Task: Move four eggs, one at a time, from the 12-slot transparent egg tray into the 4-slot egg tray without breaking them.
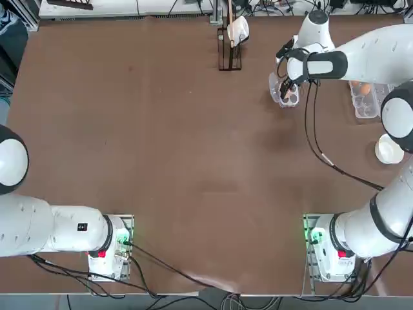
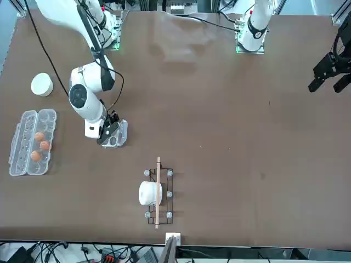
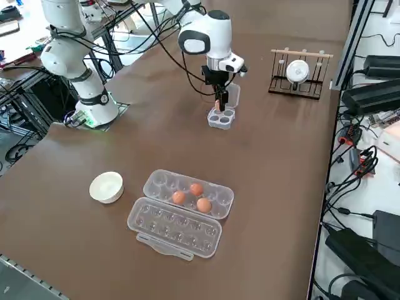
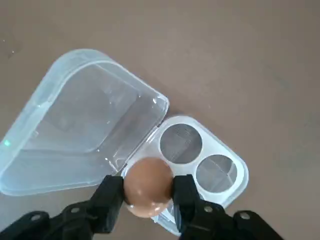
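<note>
The right gripper (image 4: 148,192) is clamped on an egg (image 4: 148,186) between its jaws, directly above the 4-slot egg tray (image 4: 235,170), whose open lid (image 4: 85,125) lies just beyond.

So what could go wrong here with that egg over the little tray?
The right gripper holds an egg pinched between two narrow fingers above the 4-slot egg tray; it might slip or crack if squeezed harder. The open lid stands close beside the cups, so the fingers could catch it. The light tray may also shift.
</note>
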Tool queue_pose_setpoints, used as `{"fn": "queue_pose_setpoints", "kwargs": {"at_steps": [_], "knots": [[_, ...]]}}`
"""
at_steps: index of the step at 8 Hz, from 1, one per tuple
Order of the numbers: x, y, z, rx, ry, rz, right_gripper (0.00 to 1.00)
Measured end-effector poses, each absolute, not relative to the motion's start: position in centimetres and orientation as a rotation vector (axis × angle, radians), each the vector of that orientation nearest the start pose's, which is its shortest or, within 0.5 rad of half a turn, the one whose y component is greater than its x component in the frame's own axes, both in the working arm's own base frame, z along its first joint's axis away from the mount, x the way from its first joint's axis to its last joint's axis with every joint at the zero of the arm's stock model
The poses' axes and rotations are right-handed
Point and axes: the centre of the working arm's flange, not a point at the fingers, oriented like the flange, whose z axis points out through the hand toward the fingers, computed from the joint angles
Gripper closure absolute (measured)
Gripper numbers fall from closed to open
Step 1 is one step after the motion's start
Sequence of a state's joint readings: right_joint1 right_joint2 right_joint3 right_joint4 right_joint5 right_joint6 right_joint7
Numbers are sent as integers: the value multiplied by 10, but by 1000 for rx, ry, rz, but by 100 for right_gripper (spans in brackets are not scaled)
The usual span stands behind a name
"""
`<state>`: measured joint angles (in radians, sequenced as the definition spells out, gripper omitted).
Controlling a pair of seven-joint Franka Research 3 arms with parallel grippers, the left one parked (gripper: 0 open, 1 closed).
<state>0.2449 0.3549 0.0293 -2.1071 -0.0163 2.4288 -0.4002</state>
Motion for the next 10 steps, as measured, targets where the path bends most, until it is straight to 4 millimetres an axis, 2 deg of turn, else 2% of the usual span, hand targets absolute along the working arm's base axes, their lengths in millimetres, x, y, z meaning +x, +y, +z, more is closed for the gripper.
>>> {"fn": "queue_pose_setpoints", "kwargs": {"at_steps": [1,3,4,6,7,8,9,10], "knots": [[556,156,243,-2957,-1053,53,41],[556,156,243,-2958,-1050,54,11],[556,155,243,-2959,-1049,53,0],[560,148,250,-2969,-1031,50,0],[564,136,263,-2987,-994,51,0],[570,108,284,-3014,-927,44,0],[575,73,307,-3021,-914,25,0],[576,38,324,-3002,-984,10,0]]}}
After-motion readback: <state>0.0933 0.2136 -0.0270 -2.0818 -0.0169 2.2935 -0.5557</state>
